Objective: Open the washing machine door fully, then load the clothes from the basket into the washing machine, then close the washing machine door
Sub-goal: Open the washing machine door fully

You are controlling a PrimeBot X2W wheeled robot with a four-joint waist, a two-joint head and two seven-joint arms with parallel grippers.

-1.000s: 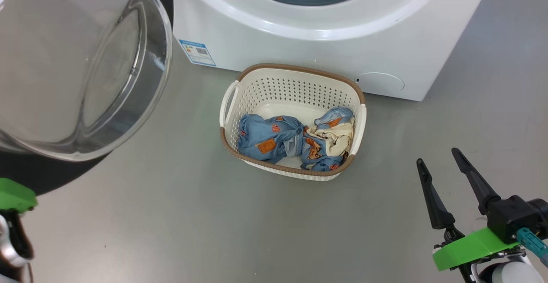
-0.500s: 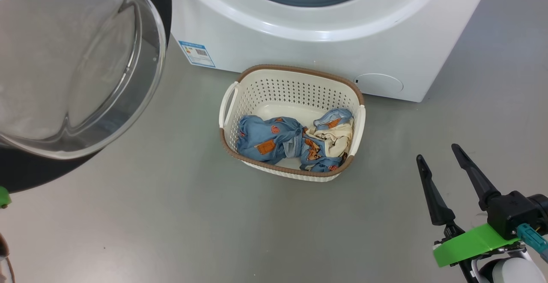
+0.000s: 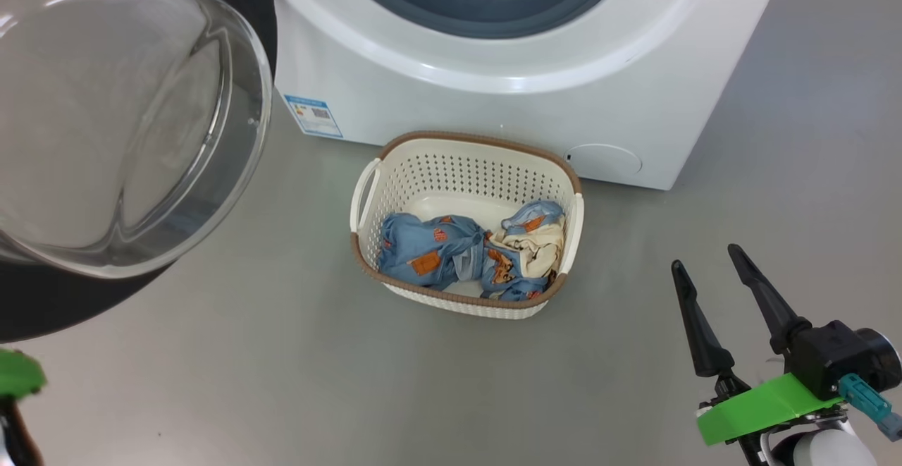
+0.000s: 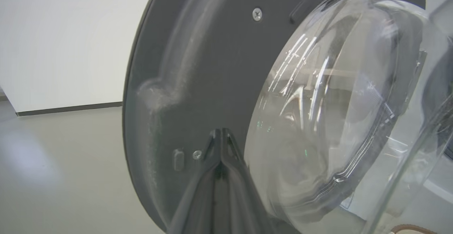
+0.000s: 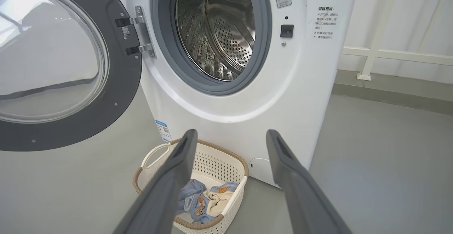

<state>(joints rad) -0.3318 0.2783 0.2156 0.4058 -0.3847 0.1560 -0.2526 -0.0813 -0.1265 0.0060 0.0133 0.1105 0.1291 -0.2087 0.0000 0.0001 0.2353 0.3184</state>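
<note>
The washing machine [image 3: 493, 92] [image 5: 283, 85] stands with its steel drum [image 5: 219, 28] exposed. Its door [image 3: 120, 120] [image 5: 53, 64] [image 4: 247, 85] hangs swung out to the left on a metal hinge [image 5: 136, 35]. On the floor before the machine sits the cream basket [image 3: 465, 170] [image 5: 219, 163], holding the clothes [image 3: 465, 254] [image 5: 205, 200]: blue fabric with orange patches and a cream piece. My left gripper [image 4: 221, 133] is shut, its tips against the door's dark inner rim. My right gripper [image 3: 705, 258] [image 5: 230, 136] stands open and empty, right of the basket.
Grey floor surrounds the basket on all sides but the back, where the machine stands. A white wall with a dark skirting [image 4: 70, 108] lies beyond the door. A white rail [image 5: 389, 55] runs along the wall right of the machine.
The head camera has tilted up, showing more of the machine's opening. The left arm's green part moved almost out of view, then showed more again at the lower left. The right gripper has stayed open.
</note>
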